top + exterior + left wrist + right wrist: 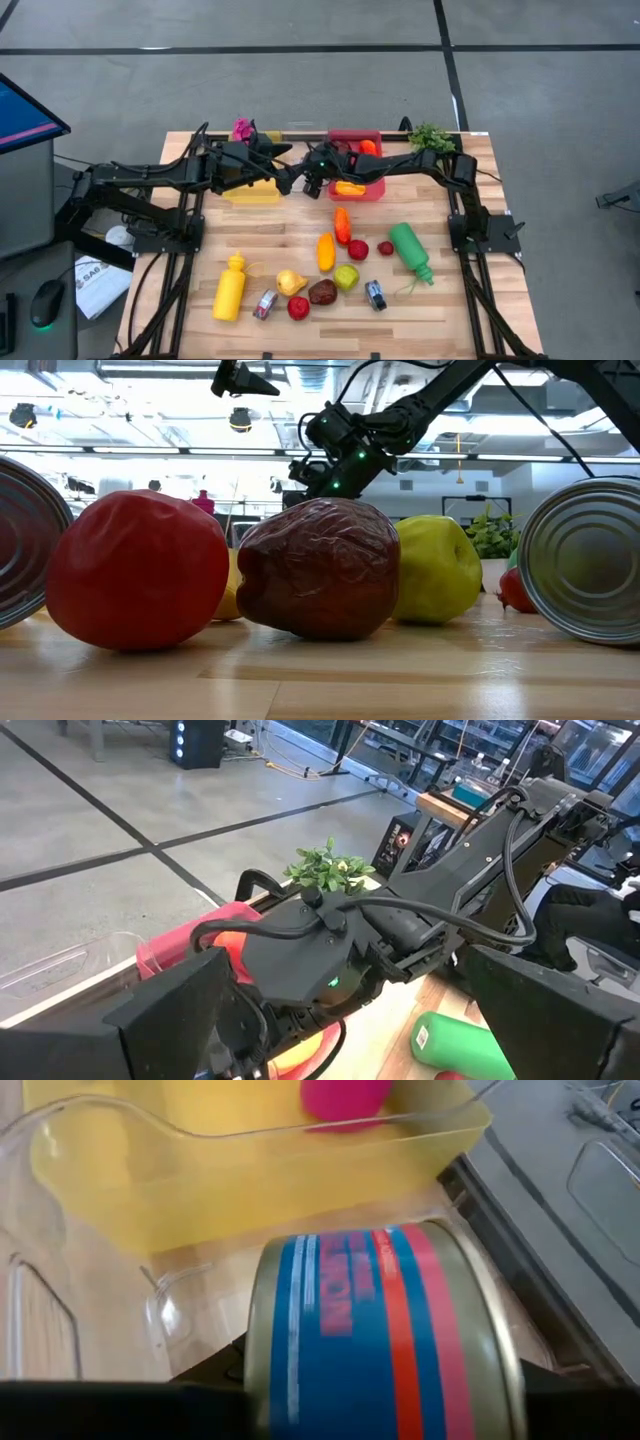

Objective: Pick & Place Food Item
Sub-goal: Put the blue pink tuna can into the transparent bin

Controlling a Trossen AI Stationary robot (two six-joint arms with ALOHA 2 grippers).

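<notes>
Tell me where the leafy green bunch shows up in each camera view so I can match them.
High view: the leafy green bunch sits at the table's far edge, beside the right arm.
Low view: the bunch is far back, right of the yellow-green fruit.
Left wrist view: the bunch is just behind the right arm.
Right wrist view: not in it; a can fills it.
Shared landmark: the right arm.

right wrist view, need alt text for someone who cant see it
A blue-and-red striped metal can fills the foreground, held in the right gripper. Beyond it, on the wooden table, stands a translucent yellow plastic bin with a pink object inside it.
</notes>
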